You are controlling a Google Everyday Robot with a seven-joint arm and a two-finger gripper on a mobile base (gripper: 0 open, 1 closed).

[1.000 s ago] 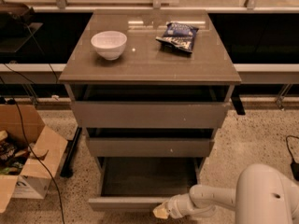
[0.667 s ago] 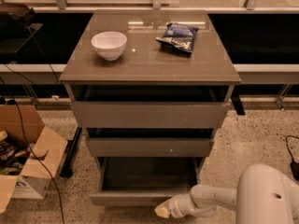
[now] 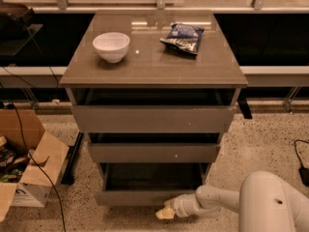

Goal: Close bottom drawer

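The arm (image 3: 215, 203) is white, a slim jointed tube widening into a bulbous shell (image 3: 273, 204) with one dark dot; the cream-yellow gripper (image 3: 164, 213) sits at the lower front edge of the cabinet (image 3: 154, 67), right of middle.

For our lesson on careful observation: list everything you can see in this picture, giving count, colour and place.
three-drawer cabinet: one, grey-brown, centre of view
round white bowl: one, white, on the cabinet top, left
crinkled dark blue snack bag: one, dark blue, on the cabinet top, right of the bowl
top drawer front: one, grey-brown, uppermost and widest
middle drawer front: one, grey-brown, between the other two
bottom drawer: one, grey-brown, lowest, pulled partly out
open cardboard box: one, brown, on the floor at left
speckled floor: one, pale, around the cabinet
robot arm: one, white, lower right
gripper: one, pale yellowish, by the bottom drawer's front
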